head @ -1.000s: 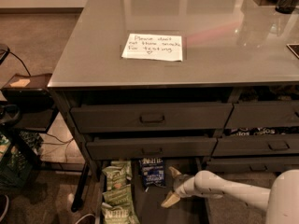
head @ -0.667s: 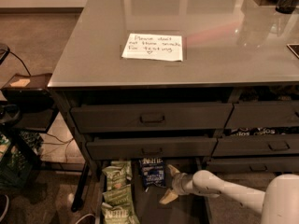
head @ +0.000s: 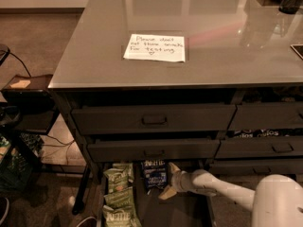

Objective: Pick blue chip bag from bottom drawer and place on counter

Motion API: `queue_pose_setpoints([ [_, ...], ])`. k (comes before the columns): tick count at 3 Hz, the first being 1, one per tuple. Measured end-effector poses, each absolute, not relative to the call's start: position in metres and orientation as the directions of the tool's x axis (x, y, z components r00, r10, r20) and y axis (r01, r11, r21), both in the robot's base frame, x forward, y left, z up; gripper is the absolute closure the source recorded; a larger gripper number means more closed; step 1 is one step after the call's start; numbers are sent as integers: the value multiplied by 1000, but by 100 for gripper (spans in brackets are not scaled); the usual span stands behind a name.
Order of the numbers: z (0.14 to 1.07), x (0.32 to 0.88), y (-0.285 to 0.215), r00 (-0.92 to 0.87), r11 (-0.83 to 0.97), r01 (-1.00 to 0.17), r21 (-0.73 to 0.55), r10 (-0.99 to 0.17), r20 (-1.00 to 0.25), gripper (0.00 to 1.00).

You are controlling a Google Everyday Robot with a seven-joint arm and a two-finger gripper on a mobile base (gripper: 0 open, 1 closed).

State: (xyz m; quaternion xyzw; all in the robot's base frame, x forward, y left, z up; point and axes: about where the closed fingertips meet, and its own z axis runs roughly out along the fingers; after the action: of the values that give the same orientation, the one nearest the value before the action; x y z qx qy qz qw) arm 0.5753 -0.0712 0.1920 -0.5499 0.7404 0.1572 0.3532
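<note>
Top of blue chip bag [head: 154,175] hidden behind drawer front [head: 154,150]; hand [head: 169,179] beside it

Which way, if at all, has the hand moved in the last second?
Yes, slightly left: the hand, open, is now closer to the blue bag, which lies unmoved in the drawer.

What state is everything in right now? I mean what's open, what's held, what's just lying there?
bottom drawer: pulled open.
blue chip bag: lying in the bottom drawer, not held.
green snack bags: lying in the same drawer, beside the blue chip bag.
gripper: open, low over the bottom drawer, right beside the blue chip bag.
paper note: lying flat on the counter.
</note>
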Motion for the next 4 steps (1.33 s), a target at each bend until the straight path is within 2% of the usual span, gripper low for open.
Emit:
queue_pose_setpoints([
  [4,144,617,-66,-229,409,-904,-122,-706,-671,0],
])
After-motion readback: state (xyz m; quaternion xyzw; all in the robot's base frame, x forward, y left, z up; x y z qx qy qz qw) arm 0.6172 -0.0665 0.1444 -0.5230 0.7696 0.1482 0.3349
